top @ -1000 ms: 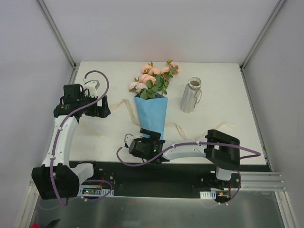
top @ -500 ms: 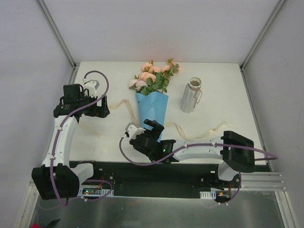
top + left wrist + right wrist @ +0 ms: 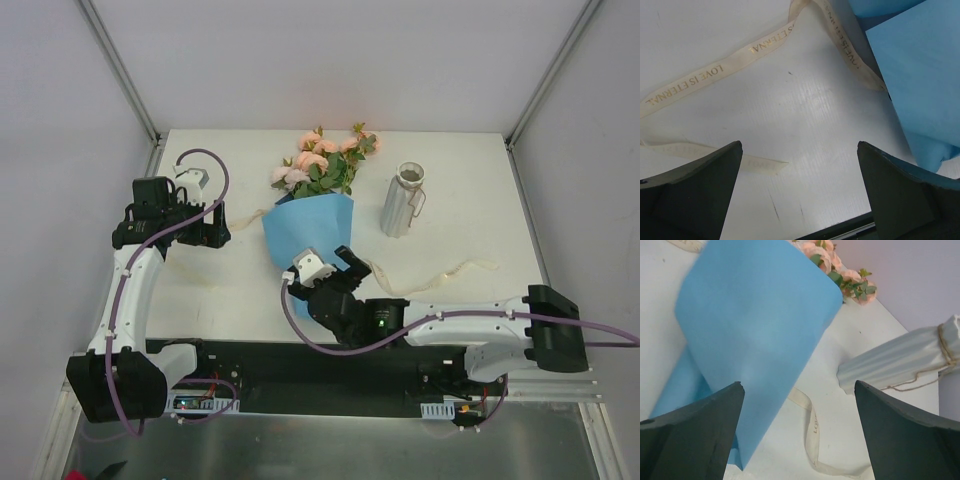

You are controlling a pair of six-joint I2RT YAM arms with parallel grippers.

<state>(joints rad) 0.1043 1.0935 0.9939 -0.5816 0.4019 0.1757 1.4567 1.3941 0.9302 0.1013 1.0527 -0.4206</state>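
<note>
Your right gripper (image 3: 328, 262) stands wide open with nothing clamped. It is raised above the near end of the wrap (image 3: 305, 225), and in its wrist view (image 3: 799, 386) the blue sheet fills the space between the two fingers and rises away from them. You cannot tell from these pictures whether either finger touches the paper.

The wrap (image 3: 755, 320) lies straight ahead of that gripper. Its long axis runs from the near edge of the table (image 3: 470, 180) toward the far edge, with the flowers (image 3: 320, 165) sticking out at the far end. The sheet looks spread, with one flap lifted rather than rolled tight.

Your right arm is the nearer one to the wrap. It reaches across from the right, so its forearm lies along the near edge.

Your left gripper (image 3: 215, 225) is also wide open and holds nothing. It hangs to the left of the wrap, apart from it. Its wrist view (image 3: 799, 145) looks down on bare table and the ribbon (image 3: 715, 72), with the wrap's left edge at the right of the picture.

The ribbon runs under the wrap and comes out on the right (image 3: 430, 275), just beside your right gripper's fingers (image 3: 812, 435). The vase (image 3: 403, 203) lies to the right of the flowers, near the wrap but apart from it (image 3: 895, 362).
</note>
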